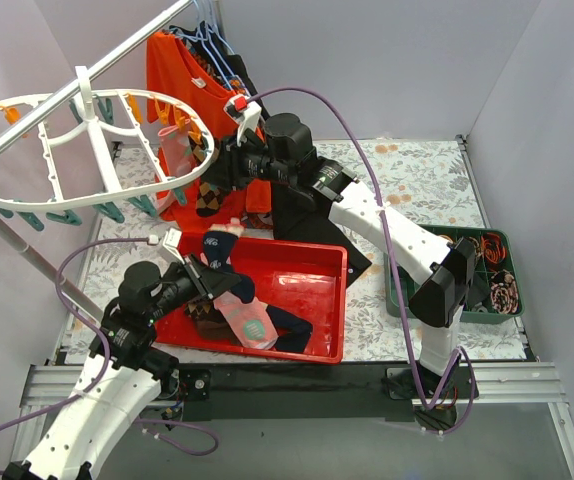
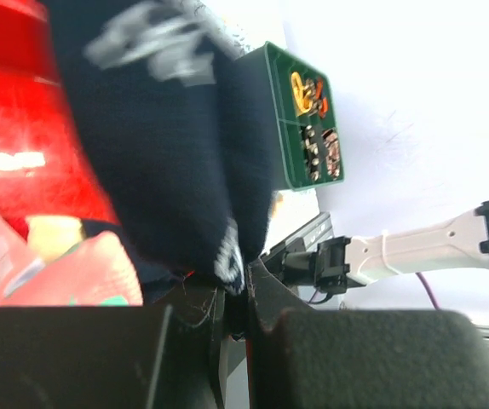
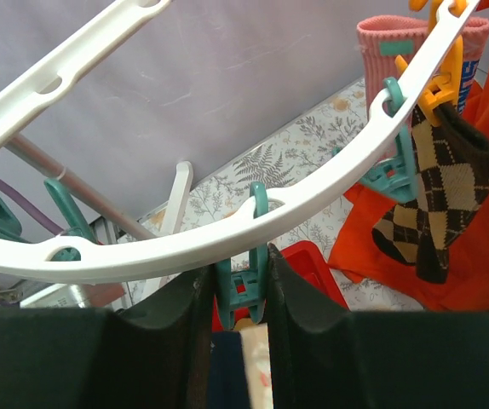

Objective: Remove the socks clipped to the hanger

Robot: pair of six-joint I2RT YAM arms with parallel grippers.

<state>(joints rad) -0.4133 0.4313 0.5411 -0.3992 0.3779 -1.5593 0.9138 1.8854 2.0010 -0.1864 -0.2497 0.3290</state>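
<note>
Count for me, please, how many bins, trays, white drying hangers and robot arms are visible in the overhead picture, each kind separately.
Red bin: 1
Green tray: 1
White hanger: 1
Robot arms: 2, the left arm and the right arm
Total: 5

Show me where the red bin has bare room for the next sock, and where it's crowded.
Bare: the red bin's right side, between the pink sock and its right wall. Crowded: the left half, where socks pile under the left tool gripping the navy sock. Also bare: the table strip between bin and green tray.
</note>
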